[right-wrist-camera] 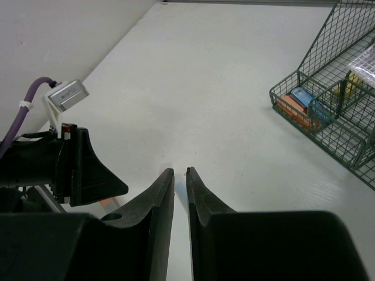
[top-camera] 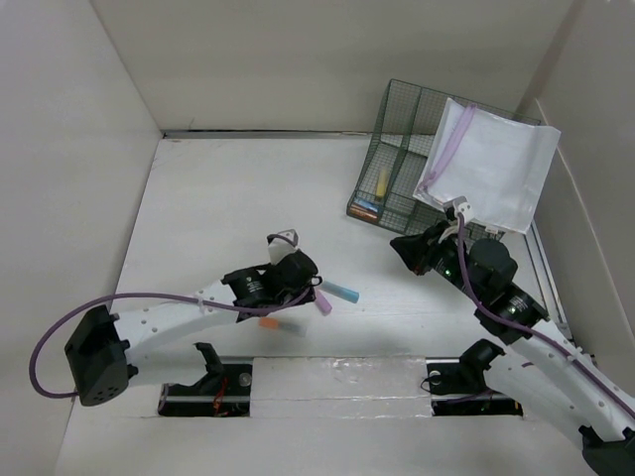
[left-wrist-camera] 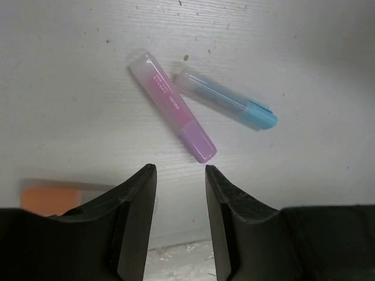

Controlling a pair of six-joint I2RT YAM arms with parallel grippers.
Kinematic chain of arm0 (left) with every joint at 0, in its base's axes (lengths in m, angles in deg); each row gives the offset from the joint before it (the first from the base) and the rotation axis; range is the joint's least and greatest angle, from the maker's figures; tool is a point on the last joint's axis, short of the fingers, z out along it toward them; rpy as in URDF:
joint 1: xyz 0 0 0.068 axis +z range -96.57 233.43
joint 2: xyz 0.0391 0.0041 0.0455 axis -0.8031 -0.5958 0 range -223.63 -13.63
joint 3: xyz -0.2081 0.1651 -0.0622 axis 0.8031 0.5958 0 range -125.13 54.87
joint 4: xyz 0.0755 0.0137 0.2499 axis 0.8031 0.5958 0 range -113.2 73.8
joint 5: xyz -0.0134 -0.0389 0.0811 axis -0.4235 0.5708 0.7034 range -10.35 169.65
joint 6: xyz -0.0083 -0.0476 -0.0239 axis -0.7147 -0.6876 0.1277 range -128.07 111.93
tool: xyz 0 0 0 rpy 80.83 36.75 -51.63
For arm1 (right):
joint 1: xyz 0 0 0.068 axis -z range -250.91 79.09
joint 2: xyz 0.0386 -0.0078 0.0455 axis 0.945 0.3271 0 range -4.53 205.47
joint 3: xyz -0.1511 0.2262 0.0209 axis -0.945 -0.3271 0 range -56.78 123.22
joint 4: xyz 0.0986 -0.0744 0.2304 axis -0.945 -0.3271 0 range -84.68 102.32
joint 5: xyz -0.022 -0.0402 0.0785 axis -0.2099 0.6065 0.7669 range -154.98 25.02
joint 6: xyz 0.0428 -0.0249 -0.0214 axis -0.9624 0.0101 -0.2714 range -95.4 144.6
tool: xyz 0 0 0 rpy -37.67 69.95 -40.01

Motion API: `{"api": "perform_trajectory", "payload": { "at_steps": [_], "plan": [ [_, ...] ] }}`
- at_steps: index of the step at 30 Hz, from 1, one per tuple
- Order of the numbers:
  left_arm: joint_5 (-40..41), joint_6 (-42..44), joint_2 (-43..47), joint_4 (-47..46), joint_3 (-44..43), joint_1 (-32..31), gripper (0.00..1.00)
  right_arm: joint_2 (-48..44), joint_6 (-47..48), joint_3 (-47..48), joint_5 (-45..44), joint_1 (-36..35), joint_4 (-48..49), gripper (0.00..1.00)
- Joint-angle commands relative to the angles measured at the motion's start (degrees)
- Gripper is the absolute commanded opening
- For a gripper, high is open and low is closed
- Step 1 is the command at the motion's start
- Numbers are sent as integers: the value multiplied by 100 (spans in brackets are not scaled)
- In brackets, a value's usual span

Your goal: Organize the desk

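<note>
1. The white counter (top-camera: 228, 198) lies flat, with white walls on its left, far and right sides. I cannot tell which way it is longer. A green wire basket (top-camera: 397, 149) stands in its far right corner.
2. A small orange thing (top-camera: 268, 323) lies on the counter, well to the near left of the basket. It is the nearest thing to the arm bases.
3. The left gripper (left-wrist-camera: 180, 170) hangs just past the orange thing, on the basket's near left. Its jaws are open and hold nothing.
4. A pink marker (left-wrist-camera: 173, 105) lies flat just beyond the jaws. Its long side runs slanted, with the darker purple end nearest the gripper.
5. A blue marker (left-wrist-camera: 225, 99) lies just beside the pink one, on the basket's side. It is slanted too, and its blue cap points toward the basket's side. I cannot tell if the two touch.
6. The right gripper (right-wrist-camera: 180, 171) hangs just in front of the basket. Its jaws are almost closed, with a thin slit between them, and hold nothing.
7. The basket's front box holds an orange thing (right-wrist-camera: 287, 108) and a blue thing (right-wrist-camera: 302, 95).
8. A white pouch (top-camera: 491, 164) with a purple edge lies over the basket's right part.
</note>
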Motion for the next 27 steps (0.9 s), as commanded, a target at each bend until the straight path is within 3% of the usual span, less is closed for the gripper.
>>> {"api": "perform_trajectory", "payload": {
  "at_steps": [1,5,10,13,21,27],
  "plan": [
    [310,-666,172,992,-250,-187,35,-50,-3,-4,148,35,390,20],
    [336,-2061,243,2150,-93,-714,40,-59,-20,-12,192,35,389,27],
    [169,-4055,418,2803,31,-1487,47,-41,-82,-118,315,35,468,30],
    [30,-4734,594,2936,241,-1629,50,-68,-117,-127,429,35,469,31],
    [573,-5649,1192,2040,1155,-1682,55,-252,-99,-109,649,35,469,31],
    [1241,-5984,1114,1714,1165,-1682,54,-305,-82,-101,834,35,469,31]
  ]
}}
